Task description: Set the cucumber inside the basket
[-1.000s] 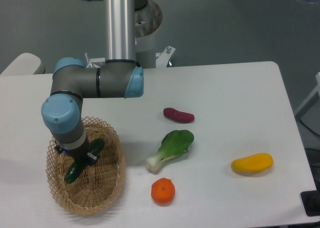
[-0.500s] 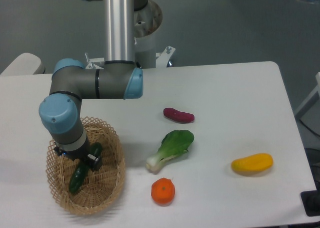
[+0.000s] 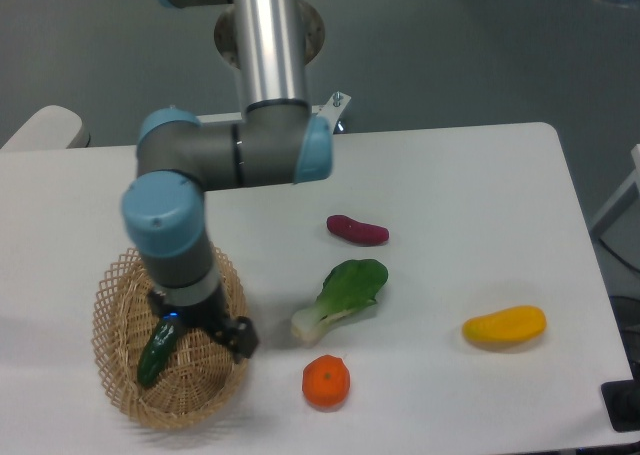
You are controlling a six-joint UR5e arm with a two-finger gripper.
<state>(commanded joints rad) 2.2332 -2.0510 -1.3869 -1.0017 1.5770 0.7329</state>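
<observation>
The dark green cucumber (image 3: 155,354) lies inside the tan wicker basket (image 3: 120,395) at the table's front left, towards the left side of its floor. My gripper (image 3: 225,337) hangs over the basket's right part, to the right of the cucumber and apart from it. It holds nothing. Its fingers point down and I see one dark fingertip (image 3: 242,339) near the basket's right rim; the gap between the fingers does not show clearly. The arm's wrist hides part of the basket's back rim.
A purple vegetable (image 3: 357,230) lies mid-table. A leafy bok choy (image 3: 342,295) lies just right of the basket. An orange fruit (image 3: 326,382) sits near the front edge. A yellow vegetable (image 3: 504,326) lies at the right.
The cucumber went from my gripper's hold to lying loose on the basket floor. My gripper and arm have since moved right, away from it.
</observation>
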